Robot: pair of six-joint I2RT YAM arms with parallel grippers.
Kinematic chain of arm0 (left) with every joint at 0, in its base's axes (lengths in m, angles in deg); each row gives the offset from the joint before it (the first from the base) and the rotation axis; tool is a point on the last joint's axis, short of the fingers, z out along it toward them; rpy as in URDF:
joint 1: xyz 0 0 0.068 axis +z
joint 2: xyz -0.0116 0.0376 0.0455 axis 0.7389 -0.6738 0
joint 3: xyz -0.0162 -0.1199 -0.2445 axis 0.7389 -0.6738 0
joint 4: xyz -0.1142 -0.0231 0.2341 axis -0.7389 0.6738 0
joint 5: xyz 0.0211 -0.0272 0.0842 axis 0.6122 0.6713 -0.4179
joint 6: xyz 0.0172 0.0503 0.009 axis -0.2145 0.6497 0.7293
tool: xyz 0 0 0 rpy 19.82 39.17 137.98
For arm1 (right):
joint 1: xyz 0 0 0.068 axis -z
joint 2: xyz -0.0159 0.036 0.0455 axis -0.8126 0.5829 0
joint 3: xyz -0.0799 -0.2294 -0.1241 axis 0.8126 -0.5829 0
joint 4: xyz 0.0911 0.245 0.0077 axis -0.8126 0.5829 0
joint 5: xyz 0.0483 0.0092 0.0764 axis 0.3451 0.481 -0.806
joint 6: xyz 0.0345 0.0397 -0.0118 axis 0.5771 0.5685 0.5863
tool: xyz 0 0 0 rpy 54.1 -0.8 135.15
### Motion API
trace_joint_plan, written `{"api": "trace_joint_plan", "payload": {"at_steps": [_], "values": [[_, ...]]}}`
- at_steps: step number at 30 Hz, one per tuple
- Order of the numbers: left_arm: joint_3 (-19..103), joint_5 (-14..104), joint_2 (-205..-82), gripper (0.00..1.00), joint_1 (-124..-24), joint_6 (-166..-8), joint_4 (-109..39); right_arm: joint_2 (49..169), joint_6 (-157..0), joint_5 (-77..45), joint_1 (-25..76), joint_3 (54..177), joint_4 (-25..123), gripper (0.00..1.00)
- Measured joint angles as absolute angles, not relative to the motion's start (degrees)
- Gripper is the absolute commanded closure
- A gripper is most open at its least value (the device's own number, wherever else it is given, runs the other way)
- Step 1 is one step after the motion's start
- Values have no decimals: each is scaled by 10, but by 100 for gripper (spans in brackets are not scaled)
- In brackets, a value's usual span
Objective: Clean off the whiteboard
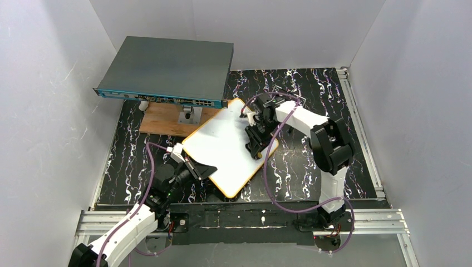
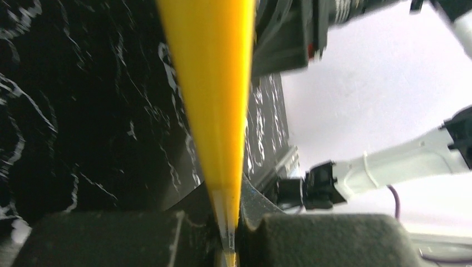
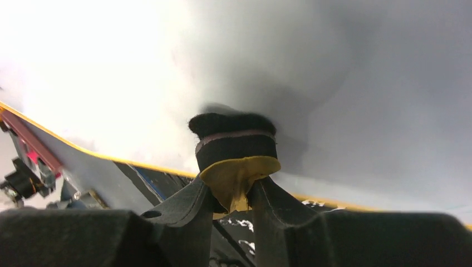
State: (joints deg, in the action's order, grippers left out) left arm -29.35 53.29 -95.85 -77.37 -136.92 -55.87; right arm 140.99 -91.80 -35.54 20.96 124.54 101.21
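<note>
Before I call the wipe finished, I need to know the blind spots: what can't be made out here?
Top external: whiteboard patch under the right end effector, hidden by it.
Left wrist: board face; only its yellow edge shows, edge-on.
Right wrist: any leftover marks; glare and blur wash the surface around the eraser.

Lab rig — white enclosure (image 1: 44,111), alu rails (image 1: 378,217)

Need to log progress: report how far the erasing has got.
Done: the whiteboard shows no writing from above. In hand: left gripper clamps its yellow edge, right gripper presses a felt eraser against the surface. Left: any marks hidden under the right arm; I can't tell.
</note>
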Motion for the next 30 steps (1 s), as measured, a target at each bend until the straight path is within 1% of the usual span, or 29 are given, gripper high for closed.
{"api": "trace_joint_plan", "payload": {"at_steps": [4, 9, 13, 20, 30], "values": [[-293, 591, -957, 100, -785, -1374, -548, 1381, -913, -378, 257, 1248, 972, 99], [-293, 630, -957, 100, -791, -1380, -542, 1380, -911, -341, 321, 1253, 955, 99], [-293, 629, -951, 100, -790, -1395, -528, 1363, -917, -321, 319, 1214, 931, 99], [-293, 632, -938, 100, -791, -1383, -516, 1247, -986, -269, 305, 1051, 917, 99], [-293, 632, -957, 100, -791, -1392, -531, 1250, -1040, -152, 302, 1015, 906, 99]]}}
